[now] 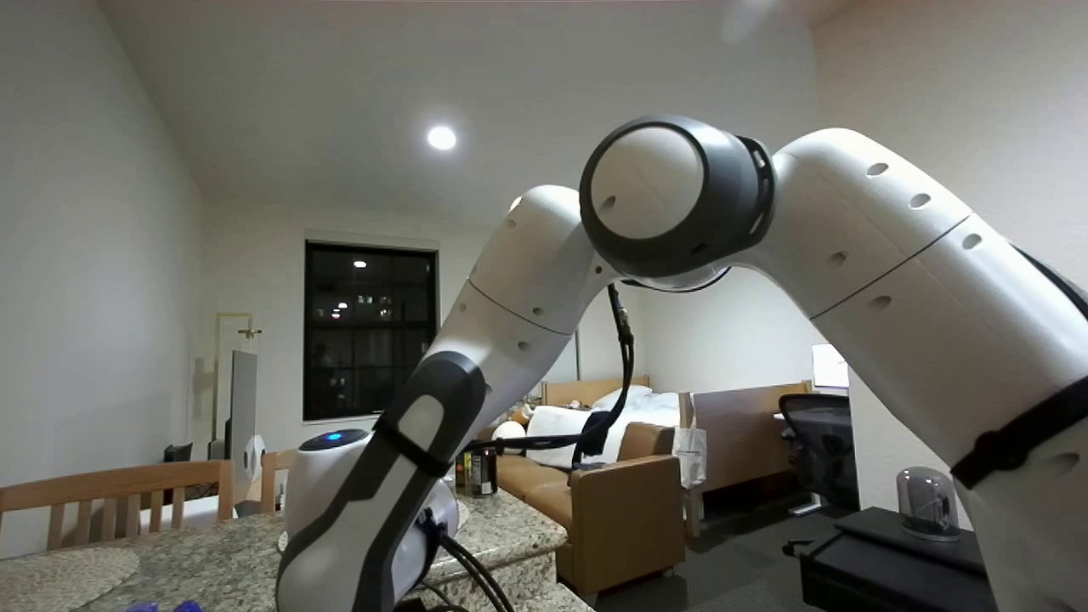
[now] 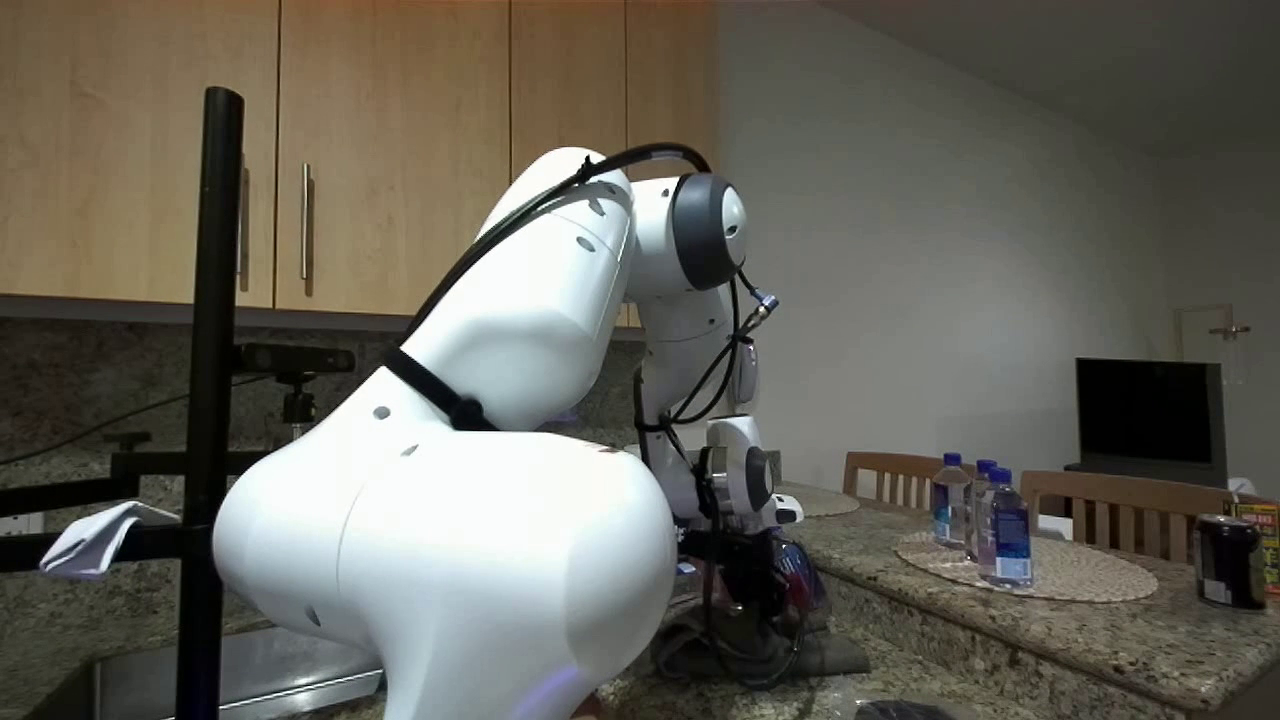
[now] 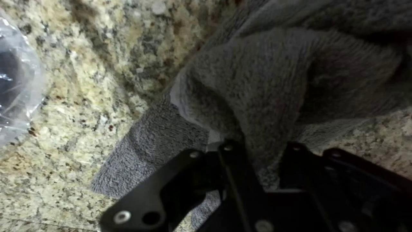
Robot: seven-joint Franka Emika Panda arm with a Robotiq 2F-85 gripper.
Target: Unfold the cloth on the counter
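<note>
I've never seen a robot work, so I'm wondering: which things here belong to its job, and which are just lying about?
For the job:
grey terry cloth, to be unfolded
speckled stone counter under it
gripper at the cloth

Just around:
three water bottles on a round woven placemat
black can
wooden chairs
flat screen
clear plastic wrapping, contents unclear

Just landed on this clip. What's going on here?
A white robot arm has its gripper down at a grey cloth on the speckled stone counter. One fold shows between the jaws, which stand partly apart; whether they pinch it firmly isn't clear. The cloth lies bunched and creased, not yet spread out. Clear plastic with something dark inside lies nearby.
</note>
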